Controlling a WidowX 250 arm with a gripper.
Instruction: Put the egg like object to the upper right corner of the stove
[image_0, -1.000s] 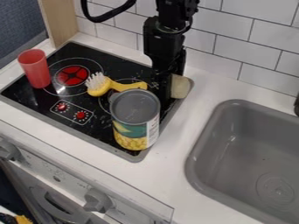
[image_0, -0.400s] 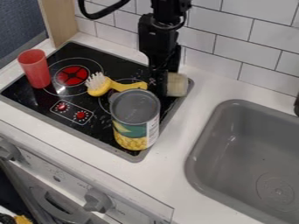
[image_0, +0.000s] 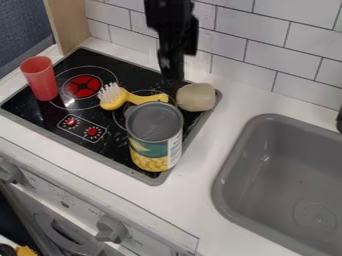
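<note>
- at your left, the red cup (image_0: 39, 78) stands upright on the left side of the black stove top (image_0: 113, 149), just left of the red burner (image_0: 83, 86).
- the wooden panel (image_0: 68, 22) rises behind the stove's far left corner.
- nearer you than the burner, you have two red dials (image_0: 92, 131) printed in a framed strip on the stove top.
- right of the burner lies the yellow brush (image_0: 115, 97), its white bristles at the left and its handle running right, on the far side of the can.
- the big can (image_0: 155, 135) stands upright on the near right part of the stove top, grey end up, with a green and yellow label facing you.
- your gripper (image_0: 172, 77) hangs over the far right part of the stove, beyond the can and just left of and beyond the egg-like object; you can't tell whether its jaws are open or closed.
- your egg-like object (image_0: 196, 97), a dull beige, sits at the far right corner of the stove, near its rim, right of the brush handle.
- farther right, you have the grey sink (image_0: 270, 167) set into the white counter (image_0: 200, 175).
</note>
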